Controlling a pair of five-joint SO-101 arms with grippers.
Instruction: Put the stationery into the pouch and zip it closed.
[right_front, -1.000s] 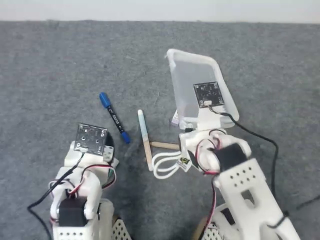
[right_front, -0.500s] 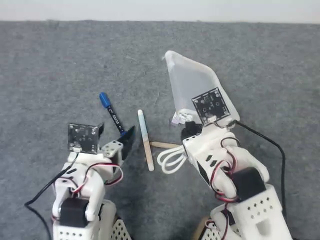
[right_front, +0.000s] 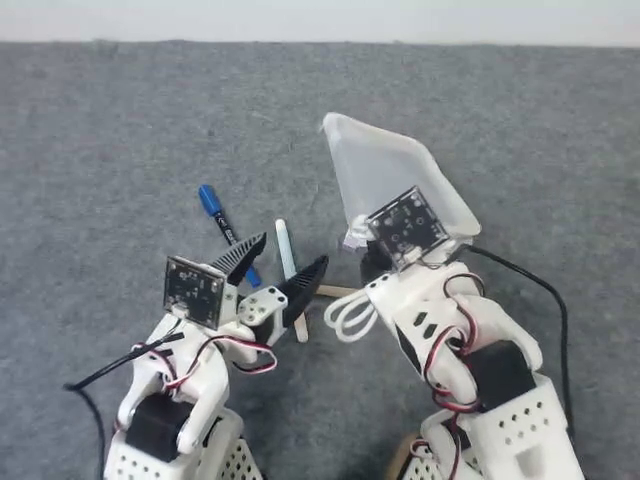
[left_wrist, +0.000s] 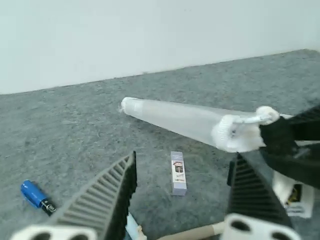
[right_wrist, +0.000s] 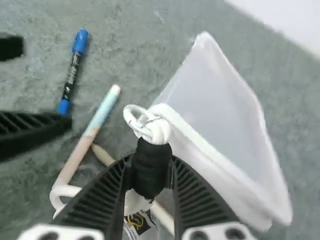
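Blue marker (right_front: 225, 232) lies on the grey mat (right_front: 100, 150), farthest left. Left gripper (right_front: 293, 250) hangs just beside it, jaws spread wide and empty, above the pale blue pen (right_front: 284, 240). White cable (right_front: 345, 318) lies coiled between the arms. Right gripper (right_wrist: 148, 167) is clamped on the pouch (right_front: 395, 170) — apparently at a dark tab by the zipper end — with the pouch's near end raised.

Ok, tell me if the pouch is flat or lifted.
Lifted at one end. The right gripper is shut on the pouch at its zipper end, holding that end off the mat; the far end seems down.
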